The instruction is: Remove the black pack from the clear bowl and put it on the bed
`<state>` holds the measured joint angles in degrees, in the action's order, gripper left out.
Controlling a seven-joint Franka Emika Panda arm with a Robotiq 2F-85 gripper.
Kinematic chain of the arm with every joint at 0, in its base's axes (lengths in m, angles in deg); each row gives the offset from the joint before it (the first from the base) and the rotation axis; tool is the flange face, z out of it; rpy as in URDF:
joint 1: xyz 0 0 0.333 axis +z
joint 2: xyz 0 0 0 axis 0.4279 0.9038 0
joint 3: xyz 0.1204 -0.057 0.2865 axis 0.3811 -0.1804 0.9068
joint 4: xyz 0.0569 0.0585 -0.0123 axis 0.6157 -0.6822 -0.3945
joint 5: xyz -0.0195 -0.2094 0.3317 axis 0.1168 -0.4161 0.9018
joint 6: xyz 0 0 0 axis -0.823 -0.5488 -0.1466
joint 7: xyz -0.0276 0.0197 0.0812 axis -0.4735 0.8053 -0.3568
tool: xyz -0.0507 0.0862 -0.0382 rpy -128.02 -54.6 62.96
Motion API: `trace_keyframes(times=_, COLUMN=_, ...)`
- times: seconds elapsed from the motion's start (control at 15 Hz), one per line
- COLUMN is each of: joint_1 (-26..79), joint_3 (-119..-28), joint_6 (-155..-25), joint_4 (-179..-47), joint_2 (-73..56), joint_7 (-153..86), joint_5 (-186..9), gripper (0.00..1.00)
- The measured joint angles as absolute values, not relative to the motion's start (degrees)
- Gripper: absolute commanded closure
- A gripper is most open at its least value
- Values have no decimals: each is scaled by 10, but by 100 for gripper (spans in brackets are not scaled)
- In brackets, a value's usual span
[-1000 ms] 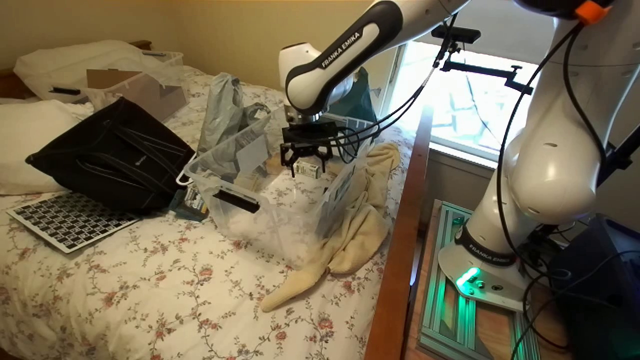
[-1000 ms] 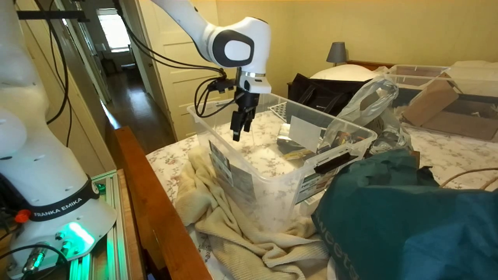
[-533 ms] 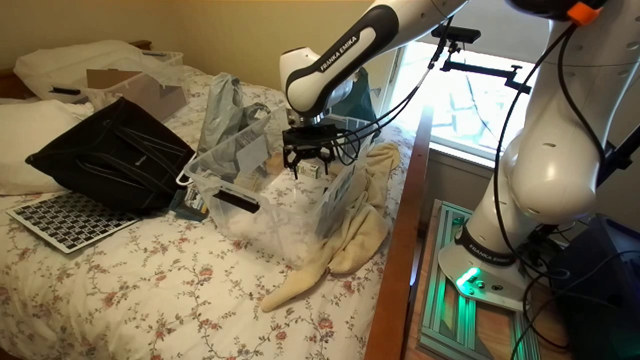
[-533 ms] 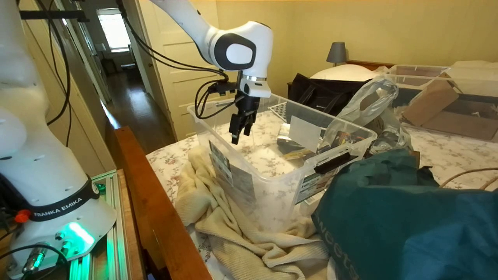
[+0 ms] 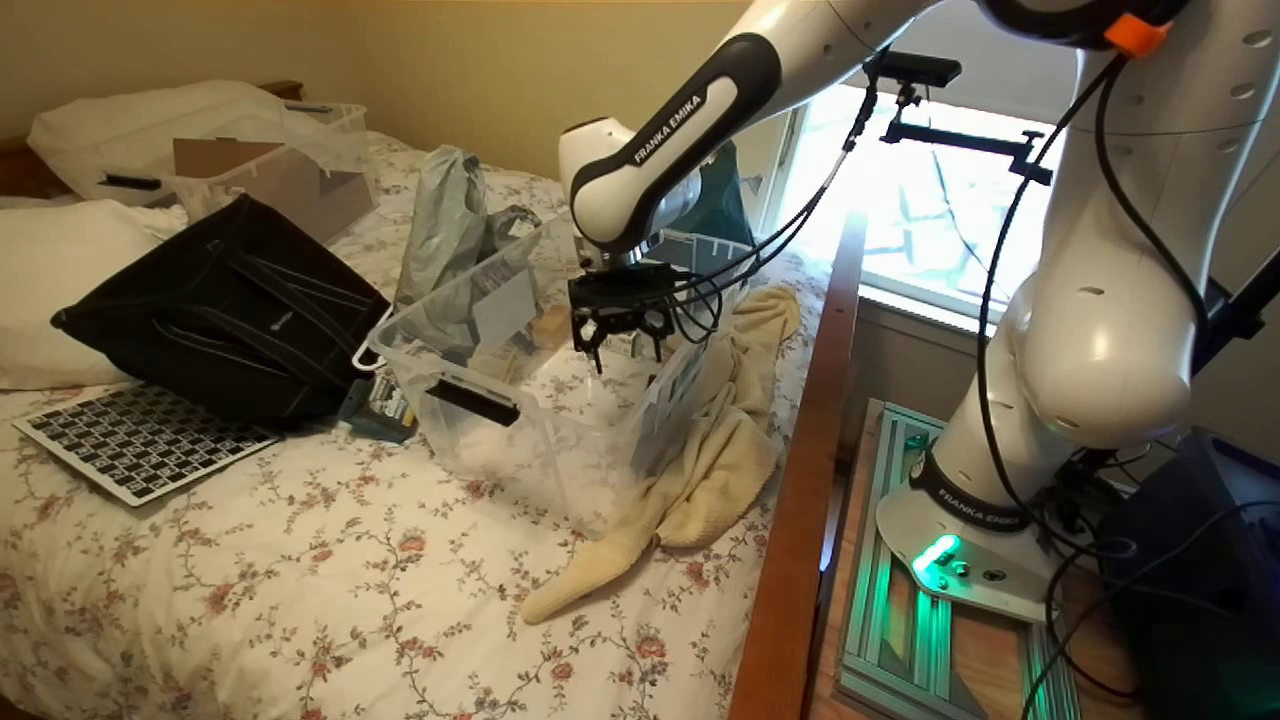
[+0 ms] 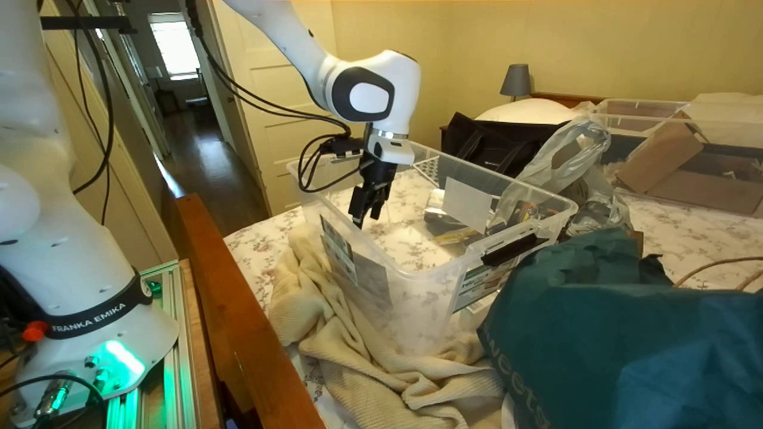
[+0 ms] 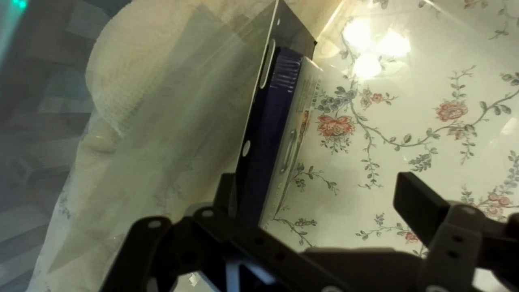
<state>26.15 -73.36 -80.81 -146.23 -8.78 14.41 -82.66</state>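
Your black fingers (image 7: 421, 209) are spread wide and released, pointing down into the large, clear plastic tub (image 6: 411, 301), which sits on the wide bed with a cream, red-flowered cover (image 5: 390, 610). In the wrist view you have the flat, dark black pack with oval slots (image 7: 267, 129) standing on edge along the tub's wall. It runs from the upper centre of the frame down towards the lower centre, where the finger on the left of the frame overlaps its end; whether the two touch, you cannot tell. The finger on the right of the frame stands well apart from the pack, above the flower pattern.

In an exterior view, a rumpled cream knitted blanket (image 6: 369, 381) lies along the tub's wall at bottom centre, and a dark green bag (image 6: 596, 333) fills the lower right. In an exterior view, to the left of the tub, you see a tilted black fabric bag with handles (image 5: 230, 310), partly covering a black-and-white checkered board (image 5: 140, 440). A grey plastic bag (image 5: 440, 225) stands just beside the tub, left of upper centre.
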Motion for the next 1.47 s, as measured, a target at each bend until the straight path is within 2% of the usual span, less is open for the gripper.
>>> trace_keyframes(times=1.47, joint_1=255, joint_3=-735, joint_6=-786, joint_4=-1460, joint_2=-25, joint_7=130, joint_5=-804, gripper=0)
